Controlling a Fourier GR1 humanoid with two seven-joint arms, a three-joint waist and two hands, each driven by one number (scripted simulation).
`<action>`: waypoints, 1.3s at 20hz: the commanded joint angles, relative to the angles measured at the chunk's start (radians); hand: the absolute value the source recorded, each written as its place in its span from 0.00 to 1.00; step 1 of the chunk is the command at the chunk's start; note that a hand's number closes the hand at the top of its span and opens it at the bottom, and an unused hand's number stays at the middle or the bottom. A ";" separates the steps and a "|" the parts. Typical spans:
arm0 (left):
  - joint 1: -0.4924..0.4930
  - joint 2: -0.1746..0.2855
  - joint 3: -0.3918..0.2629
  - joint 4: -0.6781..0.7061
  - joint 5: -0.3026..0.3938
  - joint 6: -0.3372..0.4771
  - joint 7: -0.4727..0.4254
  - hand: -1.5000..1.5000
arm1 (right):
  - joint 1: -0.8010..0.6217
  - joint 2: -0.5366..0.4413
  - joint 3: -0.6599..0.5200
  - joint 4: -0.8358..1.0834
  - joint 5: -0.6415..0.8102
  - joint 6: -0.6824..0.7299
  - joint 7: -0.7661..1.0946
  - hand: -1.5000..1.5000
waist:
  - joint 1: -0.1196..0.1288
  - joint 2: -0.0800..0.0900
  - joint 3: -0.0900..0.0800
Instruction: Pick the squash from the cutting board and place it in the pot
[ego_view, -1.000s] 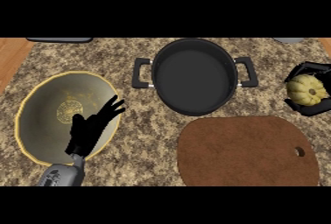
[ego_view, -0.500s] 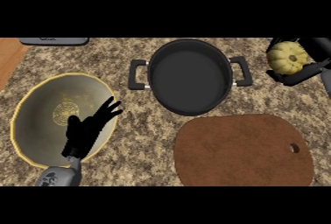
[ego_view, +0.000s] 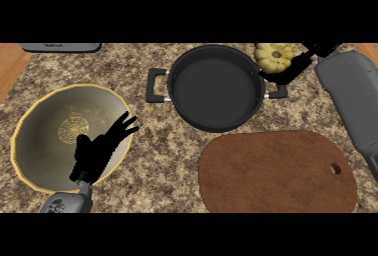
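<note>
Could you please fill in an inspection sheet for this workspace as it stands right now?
Surface: speckled stone counter.
Job's things: squash held in the air by the far right rim of the empty pot; cutting board bare.
Clutter: yellow-rimmed bowl at the left.
Hands: right hand curled round the squash; left hand open, resting above the bowl.
Cables: nothing seen.
Surroundings: grey object at the far edge; wood past the counter's left.

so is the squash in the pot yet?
Not yet. The right hand holds the squash by the pot's upper-right rim; the pot's inside shows bare.
</note>
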 joint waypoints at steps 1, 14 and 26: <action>-0.022 -0.005 0.018 0.040 0.003 -0.004 -0.007 0.50 | -0.043 0.079 0.059 0.003 0.083 -0.061 0.060 1.00 | -0.003 0.003 -0.003; -0.020 -0.024 -0.007 0.003 -0.019 0.005 0.029 0.50 | -0.127 0.274 0.315 0.142 0.431 -0.183 0.342 1.00 | 0.009 0.006 -0.003; -0.058 -0.005 0.037 0.073 -0.004 -0.026 0.004 0.50 | -0.148 0.407 0.159 0.273 0.317 -0.131 0.367 0.00 | 0.007 0.013 -0.002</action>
